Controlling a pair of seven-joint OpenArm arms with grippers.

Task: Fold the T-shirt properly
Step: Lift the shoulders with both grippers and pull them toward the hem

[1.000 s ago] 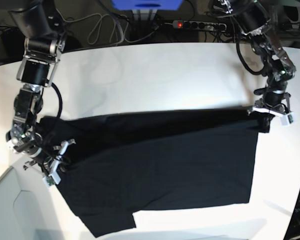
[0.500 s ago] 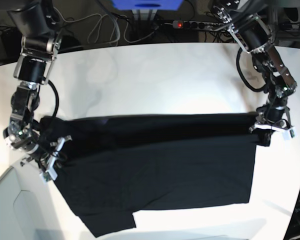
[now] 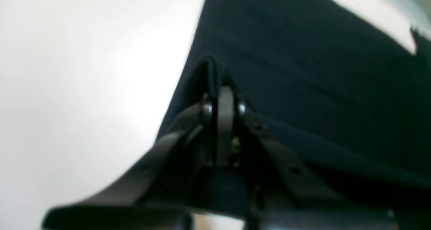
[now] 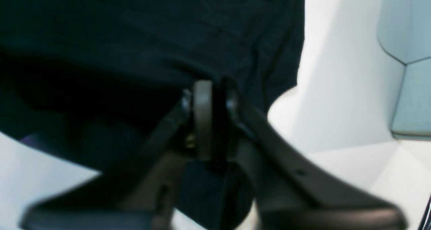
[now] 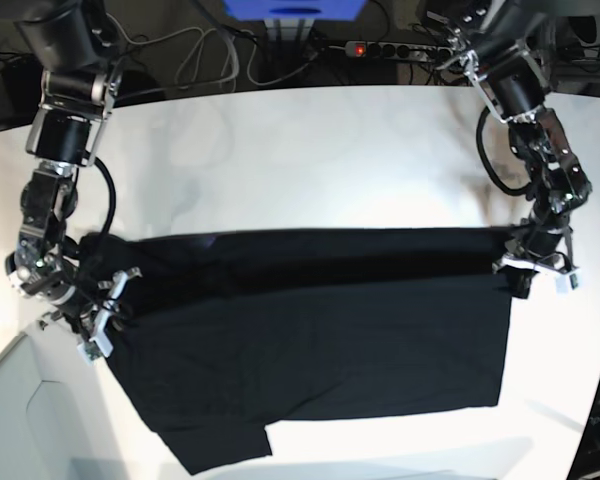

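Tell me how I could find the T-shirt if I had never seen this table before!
Look at the big white table and find the two robot arms, one at each side. Stretched between the left gripper and the right gripper, each pinching an edge, lies the T-shirt. It is the only big black cloth there, dark against the pale tabletop.

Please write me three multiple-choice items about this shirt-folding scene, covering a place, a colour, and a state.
1. Where does the large black cloth T-shirt lie?
A. on the white table
B. on the floor
C. over a chair

2. What colour is the side facing up?
A. plain black
B. red
C. striped white

3. How do the left pincer and right pincer stand?
A. both open above the cloth
B. both shut on the cloth
C. one open

Answers: 1 A, cloth spreads across the tabletop; 2 A, no print shows; 3 B, wrist views show cloth pinched.
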